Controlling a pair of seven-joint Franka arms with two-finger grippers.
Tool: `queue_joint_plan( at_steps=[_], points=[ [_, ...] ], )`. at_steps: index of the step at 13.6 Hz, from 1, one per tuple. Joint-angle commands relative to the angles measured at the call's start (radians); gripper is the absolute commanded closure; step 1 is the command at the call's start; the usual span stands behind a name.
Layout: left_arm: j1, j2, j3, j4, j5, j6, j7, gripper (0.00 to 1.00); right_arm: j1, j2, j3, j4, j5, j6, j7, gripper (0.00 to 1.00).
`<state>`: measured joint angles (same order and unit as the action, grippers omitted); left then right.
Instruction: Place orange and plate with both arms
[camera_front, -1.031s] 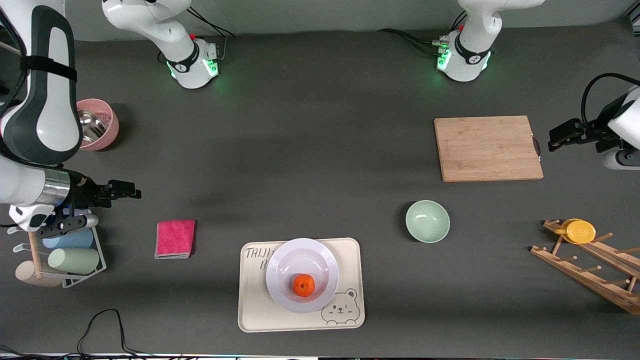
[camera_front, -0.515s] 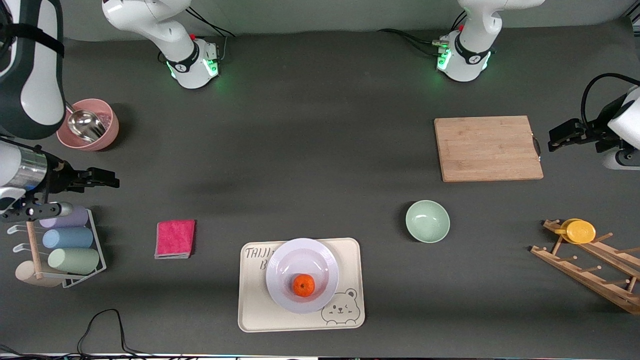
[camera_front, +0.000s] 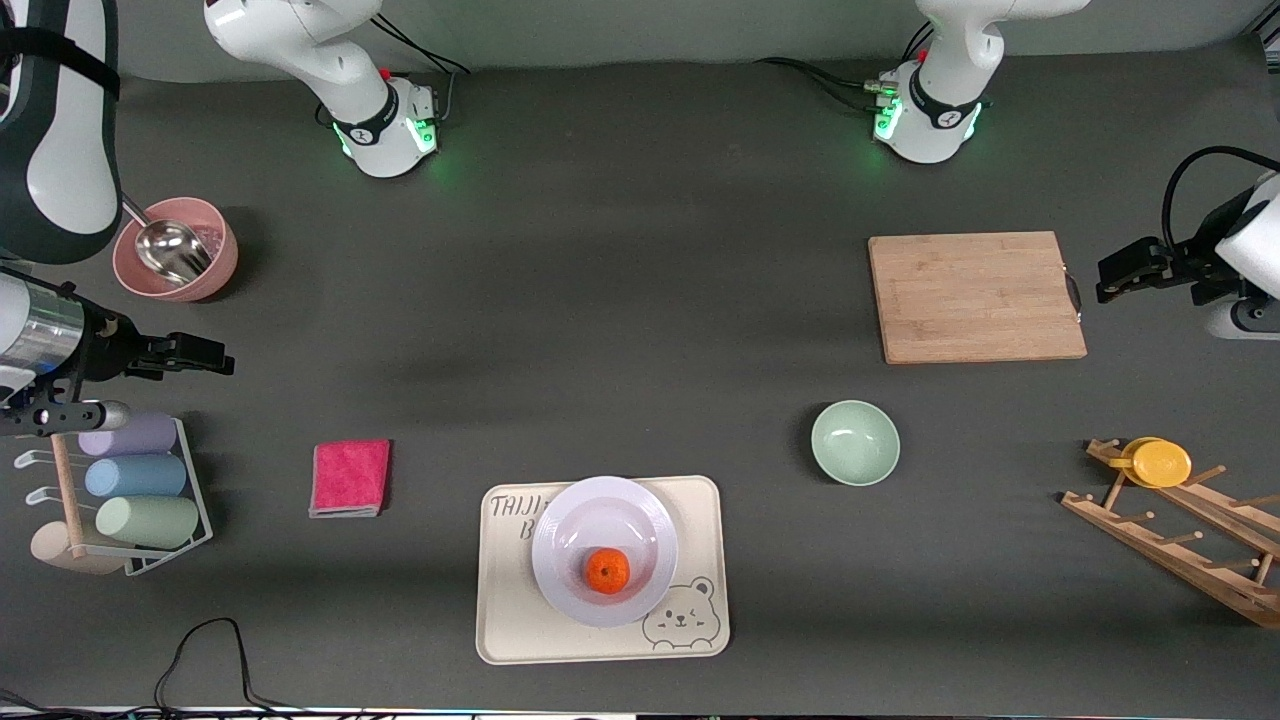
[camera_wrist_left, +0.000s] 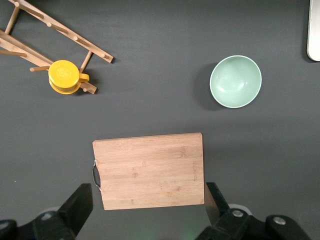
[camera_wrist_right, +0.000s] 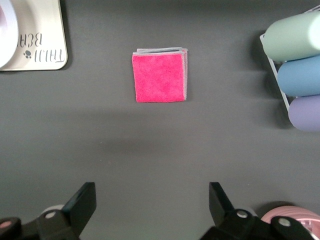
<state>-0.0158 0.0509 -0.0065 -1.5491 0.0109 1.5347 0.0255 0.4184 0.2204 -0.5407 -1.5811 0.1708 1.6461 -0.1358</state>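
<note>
Orange: the orange (camera_front: 607, 570) sits in the plate (camera_front: 560, 525), a little toward the front-camera side of its middle.
Plate: it rests on the cream tray (camera_front: 700, 530), covering part of the lettering and touching the bear drawing's ear; the tray is the thing nearest the front camera, midway along the bench (camera_front: 640, 300).
Cloth: a folded pink cloth (camera_front: 350, 477) lies flat beside the tray, toward my right arm's end; it also shows in my right wrist view (camera_wrist_right: 160, 76).
Cup rack: a rack of pastel cups (camera_front: 140, 480) stands at that same end.
Green bowl: the mint bowl (camera_front: 855, 442) stands upright, a little farther from the camera than the tray, toward my left arm's end.
Wooden rack: it carries a yellow cup (camera_front: 1160, 463).
My right end effector (camera_front: 205, 355): released, fingers spread, nothing between them, over bare bench between the cup rack and the pink bowl (camera_front: 215, 265) holding a metal ladle.
My left end effector (camera_front: 1120, 275): released and empty, just beside the cutting board (camera_front: 975, 297).
</note>
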Motion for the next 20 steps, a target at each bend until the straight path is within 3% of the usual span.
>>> queue_joint_plan(
  at_steps=[1,2,4,9,10,14,17,20],
  points=[
    [-0.012,-0.016,0.01,-0.011,-0.008,0.002,0.005,0.0,-0.105,-0.039,0.127,-0.017,-0.036,-0.002,0.038,0.0],
    [-0.012,-0.016,0.011,-0.011,-0.008,0.001,0.005,0.0,-0.154,-0.049,0.192,-0.019,-0.037,-0.008,0.039,0.0],
    [-0.012,-0.016,0.011,-0.011,-0.008,0.001,0.004,0.0,-0.188,-0.079,0.246,-0.046,-0.04,-0.008,0.064,0.0],
    [-0.012,-0.016,0.011,-0.011,-0.008,0.001,0.004,0.0,-0.443,-0.218,0.574,-0.189,-0.059,0.039,0.105,0.0],
    [-0.012,-0.017,0.01,-0.011,-0.008,0.001,0.004,0.0,-0.452,-0.264,0.599,-0.253,-0.062,0.087,0.116,0.0],
    [-0.012,-0.017,0.01,-0.011,-0.008,-0.001,0.004,0.0,-0.393,-0.296,0.585,-0.3,-0.063,0.109,0.119,0.0],
    [-0.012,-0.017,0.01,-0.011,-0.008,-0.002,0.002,0.0,-0.279,-0.296,0.46,-0.274,-0.096,0.097,0.119,0.0],
    [-0.012,-0.017,0.01,-0.011,-0.008,-0.002,0.002,0.0,-0.283,-0.296,0.458,-0.238,-0.108,0.049,0.117,0.0]
  ],
)
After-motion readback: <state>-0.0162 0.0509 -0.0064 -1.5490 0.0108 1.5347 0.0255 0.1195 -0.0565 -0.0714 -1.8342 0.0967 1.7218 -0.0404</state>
